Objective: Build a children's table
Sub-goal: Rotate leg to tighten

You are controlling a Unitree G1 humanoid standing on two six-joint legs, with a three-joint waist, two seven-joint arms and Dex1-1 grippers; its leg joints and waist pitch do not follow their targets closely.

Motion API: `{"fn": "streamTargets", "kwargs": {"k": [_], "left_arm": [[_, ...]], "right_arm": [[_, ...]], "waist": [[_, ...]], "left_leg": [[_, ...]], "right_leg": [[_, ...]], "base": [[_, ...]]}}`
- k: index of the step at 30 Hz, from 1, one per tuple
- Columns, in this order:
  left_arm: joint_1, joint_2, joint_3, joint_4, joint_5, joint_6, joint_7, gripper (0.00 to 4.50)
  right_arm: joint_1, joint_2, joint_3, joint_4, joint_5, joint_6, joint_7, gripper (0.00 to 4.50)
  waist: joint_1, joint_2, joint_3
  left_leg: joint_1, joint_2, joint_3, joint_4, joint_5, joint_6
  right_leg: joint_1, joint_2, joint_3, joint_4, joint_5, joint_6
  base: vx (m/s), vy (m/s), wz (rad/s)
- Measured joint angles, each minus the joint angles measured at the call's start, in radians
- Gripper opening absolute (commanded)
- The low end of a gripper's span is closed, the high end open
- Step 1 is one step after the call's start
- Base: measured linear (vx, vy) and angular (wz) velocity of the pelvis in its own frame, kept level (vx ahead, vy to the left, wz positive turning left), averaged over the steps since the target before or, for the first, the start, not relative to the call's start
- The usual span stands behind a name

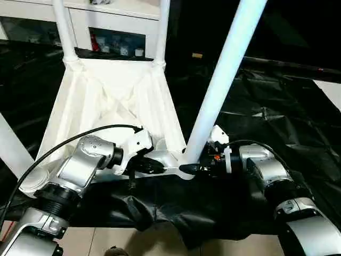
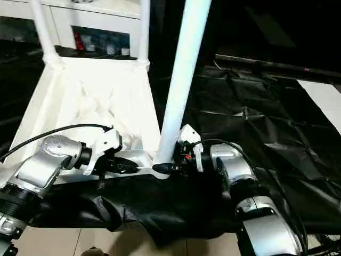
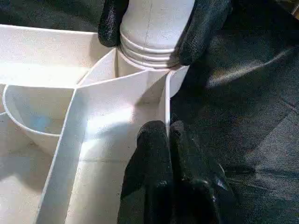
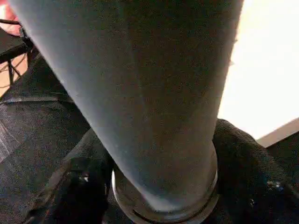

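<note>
Left eye view: right gripper [image 1: 193,168] jaws clasp the upright leg's [image 1: 224,74] base; left gripper [image 1: 160,166] jaws closed on the upturned tabletop's thin white rim.

Forearms: silver metal, ribbed black collars at joints. Wrist housings white plastic, just behind the fingers. Left gripper [image 1: 160,166] and right gripper [image 1: 193,168]: two black, textured, rounded fingers [image 3: 154,158] ea. Black cable loops from behind left wrist housing; thinner black cable behind right.
</note>
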Motion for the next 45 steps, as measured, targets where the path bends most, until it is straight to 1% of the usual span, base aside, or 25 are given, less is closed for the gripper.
{"fn": "streamTargets", "kwargs": {"k": [3,5,7,8,10,16,18,19,20,22,23,24,27,28,30,32,33,36,37,39,40,41,43,44,45], "left_arm": [[-0.001,-0.011,0.005,0.009,0.004,-0.001,0.025,0.0],[-0.008,-0.035,0.017,0.031,0.018,0.005,0.082,0.0],[-0.024,-0.055,0.023,0.054,0.035,0.012,0.142,0.0],[-0.035,-0.07,0.024,0.067,0.046,0.018,0.173,0.0],[-0.05,-0.117,0.03,0.093,0.069,0.031,0.256,0.0],[-0.052,-0.183,0.038,0.098,0.104,0.06,0.383,0.0],[-0.052,-0.188,0.04,0.096,0.106,0.066,0.394,0.0],[-0.052,-0.188,0.04,0.095,0.106,0.067,0.394,0.0],[-0.052,-0.188,0.04,0.094,0.106,0.067,0.394,0.0],[-0.052,-0.19,0.04,0.092,0.106,0.067,0.393,0.0],[-0.052,-0.19,0.04,0.091,0.106,0.066,0.39,0.0],[-0.051,-0.189,0.04,0.091,0.106,0.064,0.384,0.0],[-0.047,-0.171,0.032,0.09,0.106,0.025,0.355,0.0],[-0.046,-0.167,0.031,0.087,0.105,0.02,0.347,0.0],[-0.03,-0.146,0.029,0.06,0.095,0.011,0.305,0.0],[-0.025,-0.133,0.028,0.049,0.087,0.006,0.273,0.0],[-0.023,-0.123,0.027,0.045,0.08,0.002,0.253,0.0],[-0.007,-0.087,0.024,0.023,0.051,-0.01,0.173,0.0],[-0.004,-0.069,0.02,0.017,0.041,-0.016,0.138,0.0],[-0.001,-0.051,0.017,0.014,0.03,-0.023,0.101,0.0],[0.001,-0.039,0.017,0.011,0.023,-0.026,0.08,0.0],[0.003,-0.03,0.015,0.005,0.022,-0.028,0.06,0.0],[0.009,-0.017,0.008,-0.001,0.014,-0.035,0.026,0.0],[0.01,-0.013,0.007,-0.001,0.013,-0.04,0.017,0.0],[0.011,-0.008,0.005,-0.001,0.012,-0.044,0.01,0.0]], "right_arm": [[0.003,0.006,-0.008,0.002,0.0,0.001,-0.035,2.71],[0.002,0.03,-0.039,0.029,0.001,-0.001,-0.127,2.67],[-0.006,0.063,-0.068,0.054,0.002,-0.001,-0.237,2.67],[-0.014,0.081,-0.084,0.071,0.004,-0.001,-0.301,2.66],[-0.035,0.115,-0.117,0.109,0.007,0.002,-0.443,2.66],[-0.046,0.194,-0.165,0.13,0.014,-0.003,-0.692,2.66],[-0.046,0.204,-0.167,0.133,0.011,-0.02,-0.715,2.66],[-0.045,0.205,-0.167,0.134,0.009,-0.026,-0.717,3.22],[-0.045,0.206,-0.167,0.136,0.008,-0.03,-0.718,3.36],[-0.046,0.211,-0.167,0.141,0.0,-0.041,-0.72,3.43],[-0.046,0.211,-0.167,0.141,0.0,-0.042,-0.72,3.57],[-0.046,0.211,-0.166,0.141,-0.001,-0.044,-0.717,3.73],[-0.046,0.209,-0.158,0.136,-0.01,-0.052,-0.684,3.93],[-0.046,0.205,-0.156,0.134,-0.011,-0.056,-0.672,3.93],[-0.045,0.163,-0.124,0.128,-0.013,-0.065,-0.563,3.93],[-0.041,0.14,-0.117,0.119,-0.013,-0.067,-0.484,3.93],[-0.038,0.128,-0.111,0.11,-0.012,-0.067,-0.443,3.93],[-0.022,0.067,-0.071,0.061,-0.008,-0.044,-0.262,3.93],[-0.022,0.044,-0.052,0.043,-0.006,-0.029,-0.193,3.93],[-0.022,0.028,-0.038,0.03,-0.006,-0.013,-0.122,3.93],[-0.021,0.022,-0.031,0.024,-0.002,-0.002,-0.09,3.69],[-0.019,0.014,-0.021,0.019,0.001,0.005,-0.06,3.69],[-0.009,-0.004,-0.003,0.0,0.002,0.014,-0.004,3.51],[-0.004,-0.005,-0.002,-0.006,0.003,0.018,0.007,3.51],[-0.003,-0.005,-0.001,-0.008,0.003,0.02,0.017,3.31]], "waist": [[0.001,0.0,0.0],[-0.001,-0.001,-0.001],[-0.009,-0.002,-0.001],[-0.016,-0.002,-0.001],[-0.027,-0.002,-0.001],[-0.047,-0.002,-0.001],[-0.049,-0.002,-0.001],[-0.05,-0.002,-0.001],[-0.05,-0.002,-0.001],[-0.05,-0.002,-0.001],[-0.049,-0.002,-0.001],[-0.049,-0.002,-0.001],[-0.049,-0.002,-0.001],[-0.049,-0.002,-0.001],[-0.047,-0.002,-0.001],[-0.044,-0.001,-0.001],[-0.04,-0.001,-0.001],[-0.022,-0.001,-0.001],[-0.018,-0.001,-0.001],[-0.012,-0.001,-0.001],[-0.01,-0.001,0.0],[-0.008,-0.001,0.0],[0.0,-0.001,0.0],[0.003,-0.001,0.0],[0.004,-0.001,0.0]], "left_leg": [[0.001,0.0,0.0,0.0,0.0,0.0],[0.003,0.0,0.0,0.0,0.0,0.0],[0.003,0.0,-0.001,0.0,0.0,0.0],[0.003,0.0,-0.001,0.001,0.0,0.0],[0.003,0.0,-0.002,0.001,0.0,0.0],[0.003,0.0,-0.004,0.002,0.0,0.0],[0.003,0.0,-0.004,0.002,0.0,0.0],[0.002,0.0,-0.004,0.002,0.0,0.0],[0.002,0.0,-0.003,0.002,0.0,0.0],[0.001,0.0,-0.003,0.002,0.0,0.0],[0.001,0.0,-0.003,0.002,0.0,0.0],[0.001,-0.001,-0.003,0.002,0.0,0.0],[0.001,0.0,-0.003,0.002,0.0,0.0],[0.001,0.0,-0.003,0.001,0.0,0.0],[0.0,0.0,-0.003,0.001,0.0,0.0],[0.0,0.0,-0.003,0.0,0.0,0.0],[0.0,0.0,-0.002,-0.002,0.0,0.0],[-0.001,0.001,-0.002,-0.001,0.0,0.0],[-0.002,0.001,-0.001,-0.001,0.0,0.0],[-0.002,0.001,-0.001,-0.001,0.0,0.0],[-0.002,0.001,0.0,-0.001,0.0,0.0],[-0.001,0.001,0.0,-0.001,0.0,0.0],[-0.001,0.001,0.0,-0.001,0.0,0.0],[0.0,0.001,0.0,-0.001,0.0,0.0],[0.0,0.001,0.0,-0.001,0.0,0.0]], "right_leg": [[0.001,0.0,0.0,0.001,0.0,0.0],[0.002,0.0,0.0,0.001,0.0,0.0],[0.002,0.0,0.0,0.001,-0.001,0.003],[0.001,0.0,0.0,0.0,-0.001,0.003],[0.0,0.0,-0.001,-0.002,-0.001,0.003],[-0.002,0.0,-0.003,-0.003,-0.001,0.003],[-0.002,0.0,-0.002,-0.004,-0.001,0.003],[-0.002,0.0,-0.002,-0.004,-0.001,0.003],[-0.002,0.0,-0.002,-0.004,-0.001,0.003],[-0.002,0.0,-0.002,-0.004,-0.001,0.003],[-0.002,0.0,-0.002,-0.004,-0.001,0.003],[-0.002,0.0,-0.002,-0.003,-0.001,0.003],[-0.003,0.0,-0.002,-0.003,-0.001,0.003],[-0.003,0.0,-0.002,-0.003,0.0,0.002],[-0.003,0.0,-0.002,-0.003,0.001,0.002],[-0.003,0.001,-0.002,-0.002,0.004,-0.003],[-0.003,0.001,-0.002,-0.002,0.003,-0.002],[-0.003,0.001,-0.002,-0.003,0.0,0.0],[-0.003,0.001,-0.002,-0.003,0.0,0.0],[-0.003,0.0,-0.002,-0.003,-0.001,-0.001],[-0.003,0.0,-0.001,-0.003,-0.001,-0.001],[-0.002,0.0,-0.001,-0.003,-0.001,-0.001],[-0.001,0.0,-0.001,-0.003,-0.001,-0.001],[-0.001,0.0,-0.001,-0.002,-0.001,-0.001],[-0.001,0.0,0.0,-0.002,-0.001,-0.001]], "base": [[0.0,0.0,0.0],[0.0,0.0,0.0],[0.0,0.0,0.0],[-0.051,0.0,-0.03],[-0.037,0.002,-0.03],[0.0,0.0,0.0],[0.0,0.0,0.0],[0.0,0.0,0.0],[0.0,0.0,0.0],[0.0,0.0,0.0],[0.0,0.0,0.0],[0.0,0.0,0.0],[0.0,0.0,0.0],[0.0,0.0,0.0],[0.028,-0.002,0.02],[0.0,0.0,0.0],[0.0,0.0,0.0],[0.0,0.0,0.0],[0.0,0.0,0.0],[0.0,0.0,0.0],[0.0,0.0,0.0],[0.0,0.0,0.0],[0.0,0.0,0.0],[0.0,0.0,0.0],[0.0,0.0,0.0]]}}
